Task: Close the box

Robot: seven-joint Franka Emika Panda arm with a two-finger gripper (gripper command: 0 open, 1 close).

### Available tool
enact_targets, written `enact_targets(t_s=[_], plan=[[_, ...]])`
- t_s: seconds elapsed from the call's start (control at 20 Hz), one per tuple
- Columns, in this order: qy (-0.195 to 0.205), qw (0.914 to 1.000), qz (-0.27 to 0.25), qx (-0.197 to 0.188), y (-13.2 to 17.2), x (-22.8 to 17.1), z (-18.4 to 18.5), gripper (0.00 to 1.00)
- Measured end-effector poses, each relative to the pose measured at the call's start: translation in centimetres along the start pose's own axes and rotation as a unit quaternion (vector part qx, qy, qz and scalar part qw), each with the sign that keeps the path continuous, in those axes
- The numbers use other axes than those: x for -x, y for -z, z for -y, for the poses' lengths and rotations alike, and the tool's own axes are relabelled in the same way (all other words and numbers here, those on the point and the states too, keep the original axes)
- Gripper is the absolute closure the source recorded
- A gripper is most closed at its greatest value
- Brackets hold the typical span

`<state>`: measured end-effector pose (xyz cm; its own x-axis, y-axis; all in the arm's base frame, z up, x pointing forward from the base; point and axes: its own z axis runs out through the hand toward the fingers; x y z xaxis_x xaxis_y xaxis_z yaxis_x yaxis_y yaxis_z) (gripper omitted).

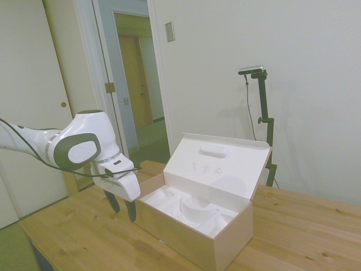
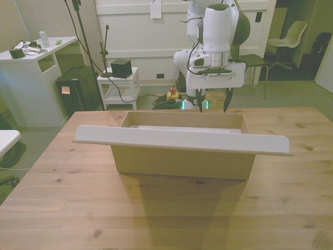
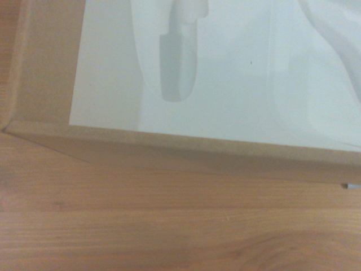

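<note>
My two-finger gripper (image 1: 123, 210) hangs with fingers spread just beside the large tan cardboard box (image 1: 192, 231) — mid-table on the wooden table (image 2: 52, 208), white-lined flap lid (image 1: 221, 164) standing open.

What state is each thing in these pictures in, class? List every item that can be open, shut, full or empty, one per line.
Large tan cardboard box: open.
Hinged flap lid: raised, standing up from the box's long edge.
White moulded insert: in the box, nothing in it.
Two-finger gripper: open, holding nothing, beside the box.
</note>
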<state>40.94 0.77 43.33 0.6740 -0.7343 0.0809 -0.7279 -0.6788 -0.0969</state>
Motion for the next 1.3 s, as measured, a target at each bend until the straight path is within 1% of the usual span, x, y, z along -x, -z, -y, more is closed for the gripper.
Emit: enact_targets(t_s=[0.15,0.25,0.3,0.4,0.55,0.65,0.8,0.95,1.1,1.3], plan=[[0.002,1.0,-0.002,-0.004,0.4,0.1,0.3,0.0],[0.01,0.9996,-0.016,-0.022,2.8,1.1,1.7,0.0],[0.015,0.999,-0.026,-0.032,4.6,2.0,2.4,0.0],[0.023,0.9963,-0.056,-0.06,9.3,4.0,3.3,0.0],[0.022,0.9864,-0.111,-0.118,17.0,5.7,4.7,0.0],[0.012,0.9793,-0.141,-0.144,21.0,5.2,5.6,0.0],[-0.005,0.97,-0.176,-0.168,25.5,2.0,7.1,0.0],[-0.023,0.9614,-0.197,-0.191,28.7,-1.7,9.9,0.0],[-0.038,0.9583,-0.197,-0.203,30.3,-5.3,12.1,0.0],[-0.069,0.9591,-0.183,-0.204,30.4,-11.1,13.2,0.0]])
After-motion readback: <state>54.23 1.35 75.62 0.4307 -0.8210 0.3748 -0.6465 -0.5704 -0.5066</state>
